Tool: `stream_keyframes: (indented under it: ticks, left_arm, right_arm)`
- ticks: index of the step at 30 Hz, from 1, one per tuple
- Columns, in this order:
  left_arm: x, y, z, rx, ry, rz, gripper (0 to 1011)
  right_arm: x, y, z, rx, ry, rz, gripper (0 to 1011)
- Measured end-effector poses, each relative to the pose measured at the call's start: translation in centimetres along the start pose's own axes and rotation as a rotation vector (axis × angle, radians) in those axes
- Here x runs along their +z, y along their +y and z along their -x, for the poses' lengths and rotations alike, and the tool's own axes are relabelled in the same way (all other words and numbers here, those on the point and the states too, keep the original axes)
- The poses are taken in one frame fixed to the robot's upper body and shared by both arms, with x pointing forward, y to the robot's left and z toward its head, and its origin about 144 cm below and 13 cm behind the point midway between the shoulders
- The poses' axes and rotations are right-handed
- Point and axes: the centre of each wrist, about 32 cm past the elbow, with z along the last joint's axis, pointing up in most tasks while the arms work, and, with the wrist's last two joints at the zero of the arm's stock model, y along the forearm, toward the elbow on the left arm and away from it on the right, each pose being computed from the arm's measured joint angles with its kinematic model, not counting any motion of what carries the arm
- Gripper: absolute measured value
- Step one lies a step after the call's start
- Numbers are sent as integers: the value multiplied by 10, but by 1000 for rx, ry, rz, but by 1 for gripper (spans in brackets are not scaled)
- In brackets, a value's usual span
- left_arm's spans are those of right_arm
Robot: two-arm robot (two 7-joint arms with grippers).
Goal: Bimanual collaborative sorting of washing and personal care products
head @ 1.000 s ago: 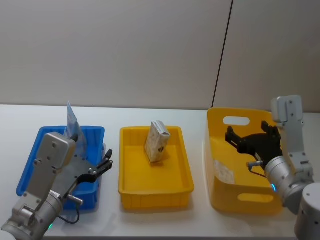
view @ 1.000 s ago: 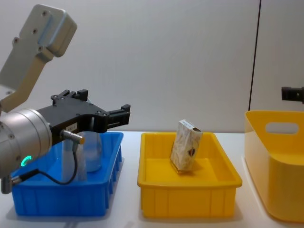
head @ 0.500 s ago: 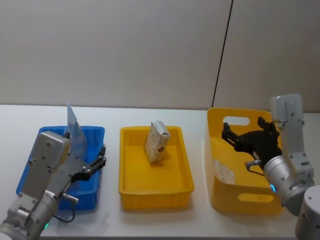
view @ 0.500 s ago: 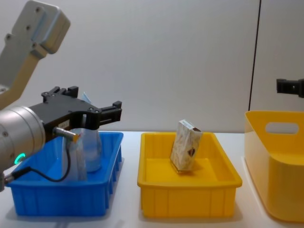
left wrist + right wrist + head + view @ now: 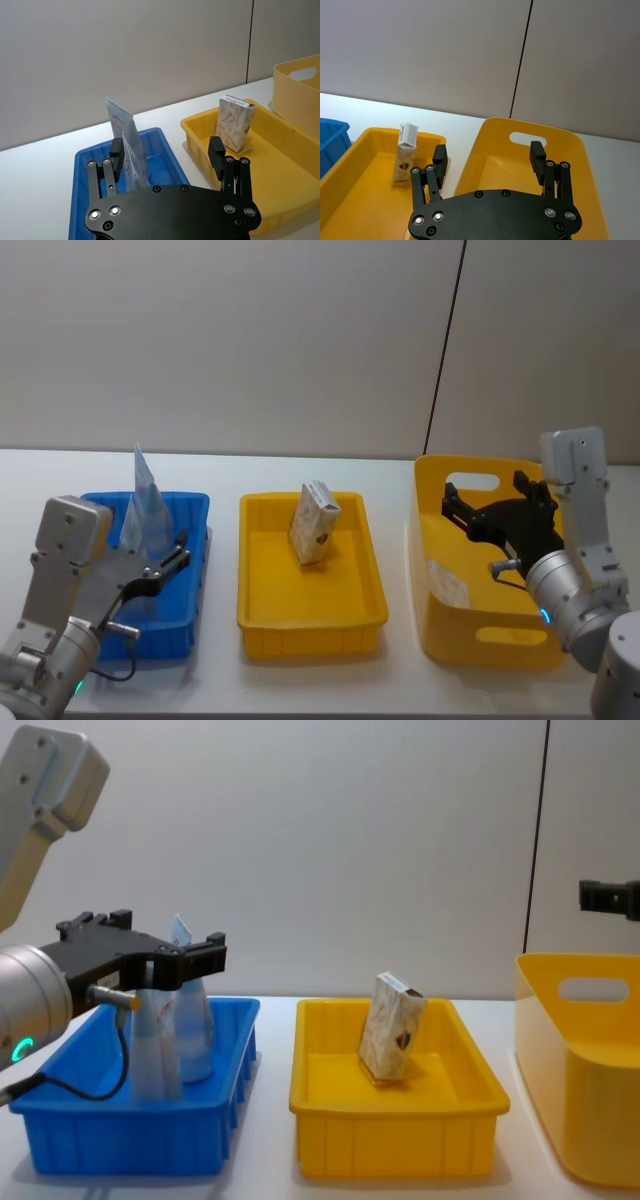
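1. The deep yellow bin stands at the right of the head frame on the tabletop. A whitish patch on its inner wall is too unclear to name.
2. The yellow tray sits centre frame, with the blue bin to its left.
3. Your left end effector has drawn back toward the lower-left corner over the last second. It is now above the blue bin's near right part, fingers spread wide and carrying nothing. You can probably read this as a retreat after a drop, so the bin's contents look sorted.
4. Your right end effector has barely shifted. It hovers over the deep yellow bin, also wide open and empty, so the next pick likely falls to it.
5. The pale-blue squeeze tube stands upright at the back of the blue bin. Its purplish print cannot be read.
6. The beige patterned carton leans tilted in the tray's far half. It shows a small dark emblem but no legible words.
7. A second pale-blue tube stands just beside the first, with no label readable.
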Motion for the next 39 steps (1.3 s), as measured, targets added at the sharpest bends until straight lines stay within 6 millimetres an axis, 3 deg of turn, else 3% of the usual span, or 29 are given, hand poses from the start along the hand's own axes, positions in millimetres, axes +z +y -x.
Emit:
stream_keyframes:
  ticks: [39]
  left_arm:
    - [-35, -36, -27, 36, 47, -146, 1001]
  right_arm:
    - [0, -1, 0, 4, 0, -6, 1004]
